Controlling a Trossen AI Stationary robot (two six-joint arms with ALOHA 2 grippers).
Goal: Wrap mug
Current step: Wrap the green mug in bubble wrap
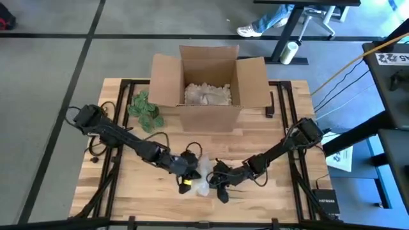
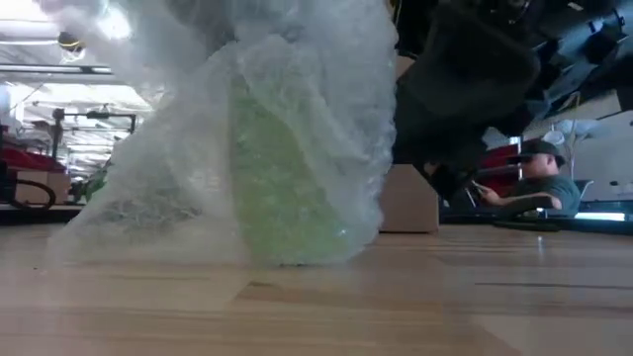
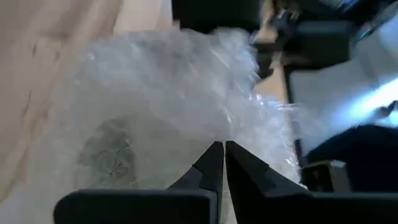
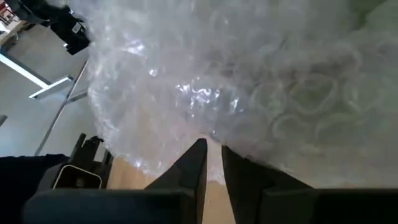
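Note:
A yellow-green mug (image 1: 186, 183) stands upright on its base on the wooden table (image 1: 128, 185), near the front edge, with clear bubble wrap (image 1: 203, 174) draped over and around it. In the low view the mug (image 2: 287, 198) shows green through the bubble wrap (image 2: 198, 148). My left gripper (image 1: 187, 167) is at the wrap's far-left side, shut on it. My right gripper (image 1: 216, 179) is at the wrap's right side, fingers almost together on it. My left gripper pinches a fold of the bubble wrap (image 3: 217, 134) between its two fingertips (image 3: 210, 158), coming from the table's left. How many layers it has cannot be told. The wrap bulges over the mug beyond the fingers. My right gripper has the wrap's lower edge (image 4: 208, 134) between its fingertips (image 4: 196, 155), coming from the table's right and slanting down. The wrap rises over the mug beyond them, and its hem lies on the table.
An open cardboard box (image 1: 208, 80) with crumpled packing paper stands at the table's far middle, and a green leafy thing (image 1: 146, 108) lies to its left. Cables trail beside the left arm. A person (image 2: 539, 178) sits in the room beyond the table.

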